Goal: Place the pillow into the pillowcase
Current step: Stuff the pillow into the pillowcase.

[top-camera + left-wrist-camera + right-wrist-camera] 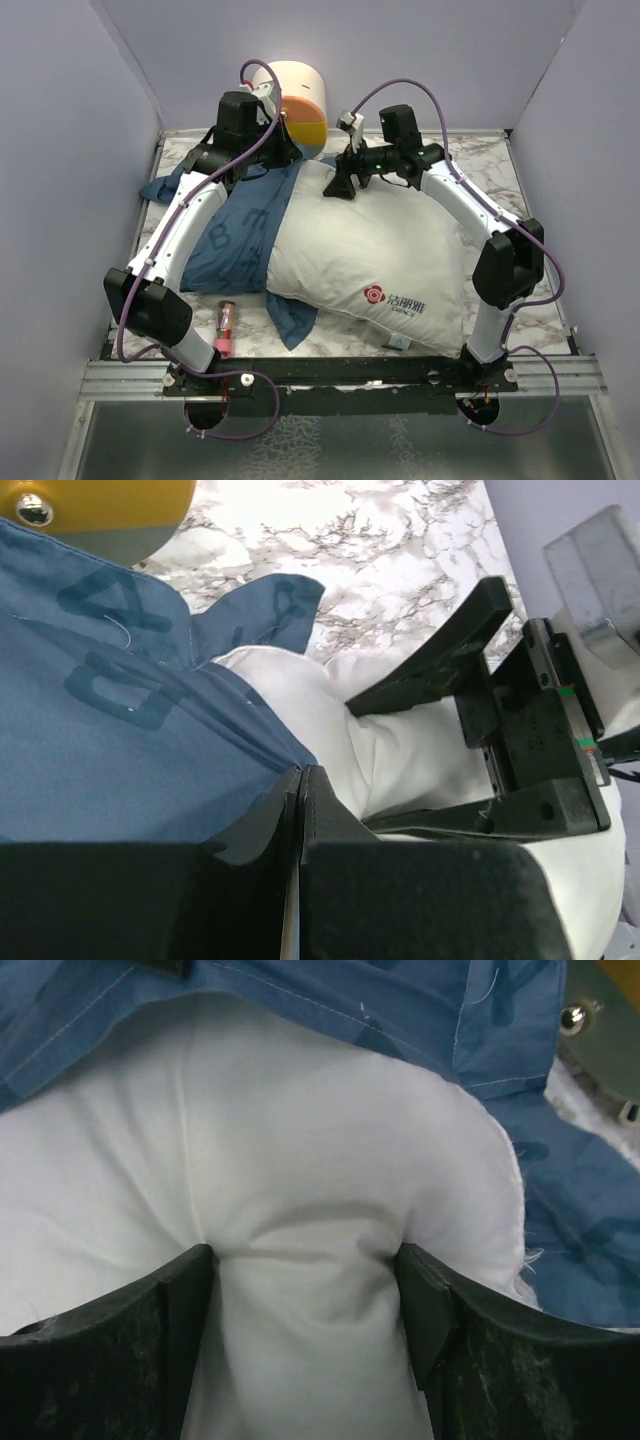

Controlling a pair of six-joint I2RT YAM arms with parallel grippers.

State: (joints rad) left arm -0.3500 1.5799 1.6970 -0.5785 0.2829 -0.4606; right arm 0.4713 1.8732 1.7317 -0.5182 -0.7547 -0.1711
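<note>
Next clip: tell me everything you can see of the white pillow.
The pillow is a plump white rectangular fabric cushion with a red logo and blue lettering toward its near end and a small tag at that edge. It slopes up from the marble table, mostly outside the blue pillowcase, whose cloth borders its left side and far end. There the right gripper is closing on it, jaws wide, a fold bulging between them.

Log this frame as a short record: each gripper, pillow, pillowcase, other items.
left gripper: shut on the pillowcase edge
right gripper: jaws wide, closing on the pillow at its far end
pillow: white, logo end nearest the arms, mostly outside the pillowcase
pillowcase: blue, lettered, left of and partly under the pillow
other: cream-and-orange cylinder at the back; small red-and-pink item on the marble table, near left
</note>
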